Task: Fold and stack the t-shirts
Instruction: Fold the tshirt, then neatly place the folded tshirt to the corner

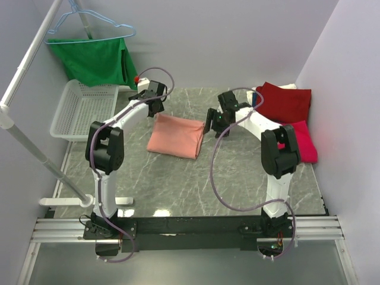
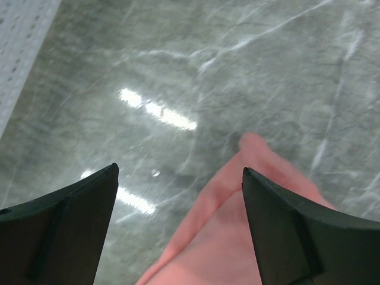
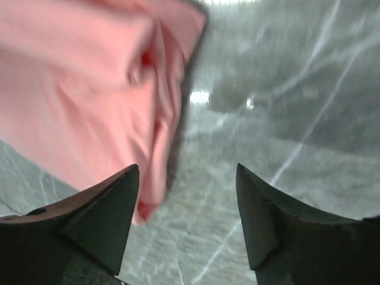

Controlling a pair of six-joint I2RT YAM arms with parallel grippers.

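The salmon-pink t-shirt [image 1: 176,136] lies folded in a rectangle at the table's middle. It also shows in the left wrist view [image 2: 237,231] and the right wrist view [image 3: 89,89]. My left gripper [image 1: 155,107] hovers open over its far left corner [image 2: 178,172]. My right gripper [image 1: 211,123] hovers open just off its right edge [image 3: 187,169]. Neither holds cloth. The dark red t-shirt [image 1: 285,102] lies folded at the back right. The crimson-pink t-shirt [image 1: 304,141] lies just in front of it, partly behind the right arm.
A white mesh basket [image 1: 83,110] stands at the back left. A green garment [image 1: 95,59] hangs on a light-blue hanger [image 1: 89,21] from a white rack pole [image 1: 27,77]. The grey marble table [image 1: 178,184] ends at a black rail in front.
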